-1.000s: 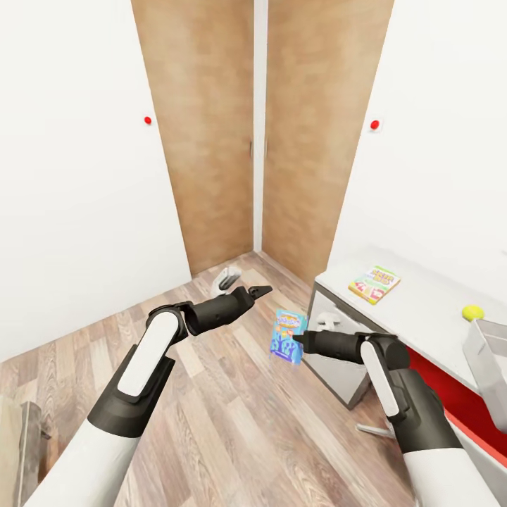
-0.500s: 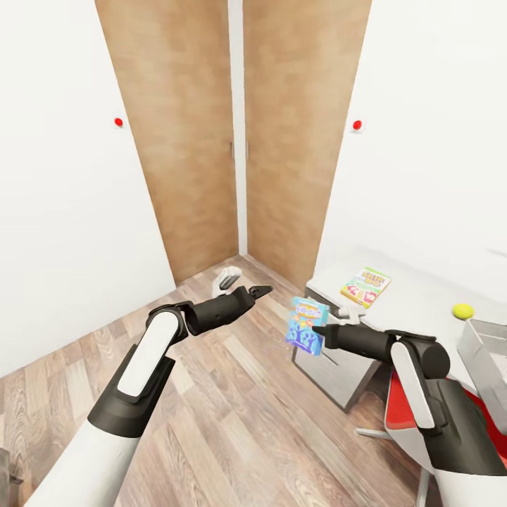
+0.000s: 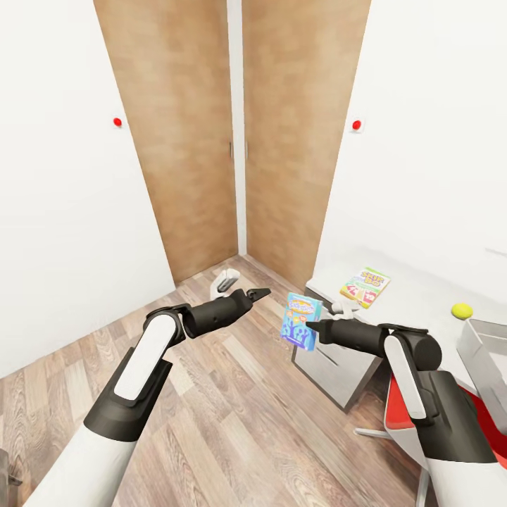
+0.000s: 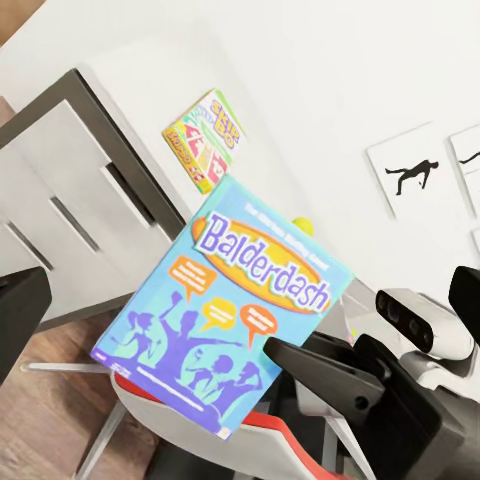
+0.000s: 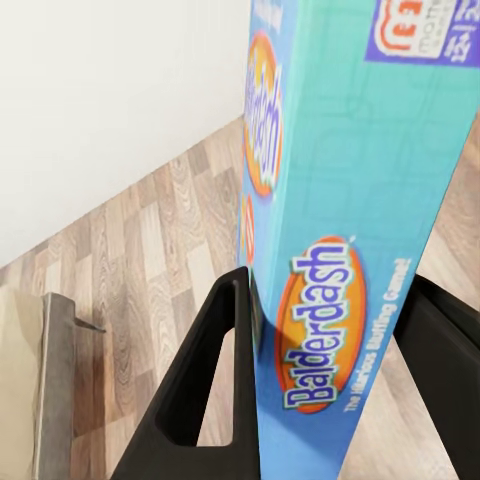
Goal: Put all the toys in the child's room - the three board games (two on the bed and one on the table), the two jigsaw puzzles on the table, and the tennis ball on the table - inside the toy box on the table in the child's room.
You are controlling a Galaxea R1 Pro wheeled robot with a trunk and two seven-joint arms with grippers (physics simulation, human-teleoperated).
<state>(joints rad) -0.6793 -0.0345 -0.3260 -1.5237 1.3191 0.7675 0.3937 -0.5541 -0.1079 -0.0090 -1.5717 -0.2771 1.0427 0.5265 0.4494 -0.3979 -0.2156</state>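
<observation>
The toy box (image 3: 484, 352) is cut off by the head view's right edge, only one grey corner showing past the tennis ball (image 3: 462, 310), and the table (image 3: 422, 299) runs out of the frame on that side too. In the right wrist view the blue Balderdash board game (image 5: 345, 200) is cropped at the frame's edge, and its small print is too blurred to read. The Skip-Bo board game (image 3: 365, 286) is too small in the head view for its lettering to be made out.

Blue game box (image 3: 301, 321) with orange-and-purple lettering; yellow-and-red game box (image 3: 365, 286); yellow-green ball (image 3: 462, 310); red chair (image 3: 400, 412); brown wooden doors (image 3: 239, 134).
</observation>
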